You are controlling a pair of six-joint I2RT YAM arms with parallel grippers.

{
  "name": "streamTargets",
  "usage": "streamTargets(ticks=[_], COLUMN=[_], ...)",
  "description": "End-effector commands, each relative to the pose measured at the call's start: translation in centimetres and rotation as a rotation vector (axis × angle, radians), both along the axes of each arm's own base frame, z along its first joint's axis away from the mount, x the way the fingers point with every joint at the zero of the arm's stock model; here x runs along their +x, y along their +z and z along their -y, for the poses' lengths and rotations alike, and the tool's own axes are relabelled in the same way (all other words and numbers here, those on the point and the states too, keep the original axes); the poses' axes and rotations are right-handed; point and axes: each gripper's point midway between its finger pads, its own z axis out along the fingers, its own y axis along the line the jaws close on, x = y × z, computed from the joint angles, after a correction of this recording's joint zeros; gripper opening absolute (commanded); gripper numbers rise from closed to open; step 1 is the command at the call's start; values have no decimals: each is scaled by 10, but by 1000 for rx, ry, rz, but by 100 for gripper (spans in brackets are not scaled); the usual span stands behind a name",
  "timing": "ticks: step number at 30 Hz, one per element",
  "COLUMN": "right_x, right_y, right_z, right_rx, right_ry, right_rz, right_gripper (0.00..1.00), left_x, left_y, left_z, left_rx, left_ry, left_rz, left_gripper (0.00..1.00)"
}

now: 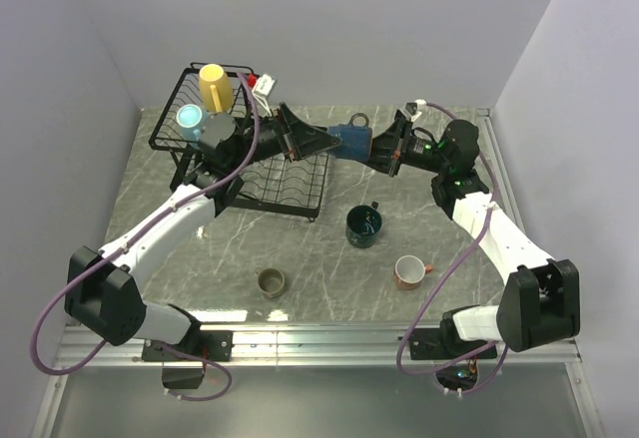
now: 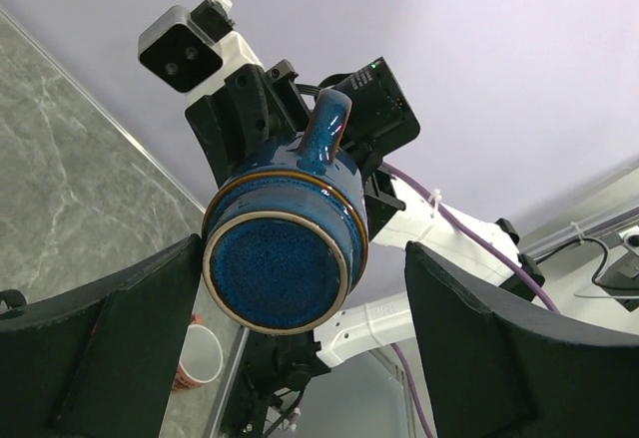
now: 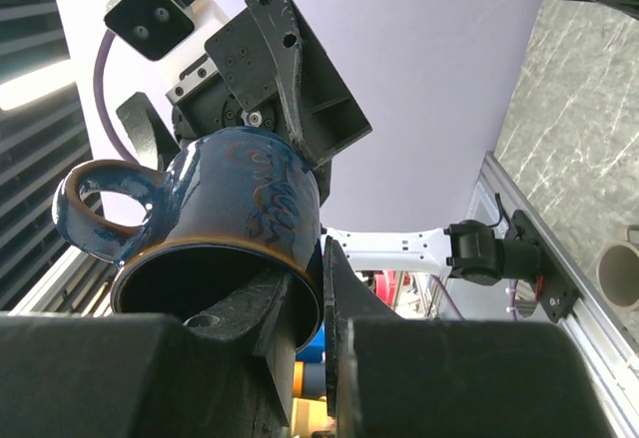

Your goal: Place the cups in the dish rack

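Observation:
A small navy cup (image 1: 351,139) hangs in the air between the two arms, on its side. My right gripper (image 1: 384,147) is shut on its rim, one finger inside the cup (image 3: 250,199) and one outside; the right gripper (image 3: 319,298) is seen from below. My left gripper (image 1: 318,144) faces the cup's base (image 2: 285,258) and is open. The left gripper's (image 2: 305,258) fingers stand either side of that base, with a gap on the right. The black wire dish rack (image 1: 285,191) stands far left. A yellow cup (image 1: 213,86) and a light blue cup (image 1: 190,117) sit in its raised basket.
Three cups stand on the marble table: dark teal (image 1: 363,225) in the middle, olive-brown (image 1: 271,280) near the front, salmon-red (image 1: 408,271) front right. The salmon-red cup (image 2: 200,358) shows below the left fingers. Walls close the table on three sides.

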Motion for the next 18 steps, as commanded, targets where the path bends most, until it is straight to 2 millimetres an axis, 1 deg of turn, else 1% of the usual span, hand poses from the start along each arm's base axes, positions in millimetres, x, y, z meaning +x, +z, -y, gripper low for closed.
streamTargets(ticks=[1,2,11,12,15,18], right_x=[-9,-9,-10,-9,-11,-12], right_y=[24,24,27,28,27,25], right_z=[-4,-4,-5,-5,-6,-5], right_rx=[30,30,29,30,29,27], right_ry=[21,20,25,24,27,28], right_rz=[95,96,102,104,102,99], right_gripper=[0,0,0,0,0,0], left_x=[-16,-12,2,4,5,3], left_y=[20,10,5,2,4,12], left_z=[10,10,4,4,1,-3], left_rx=[-1,37,81,91,86,67], left_ry=[-48,-32,77,85,106,121], left_rz=[72,52,37,26,37,53], left_gripper=[87,87,86,86,85,82])
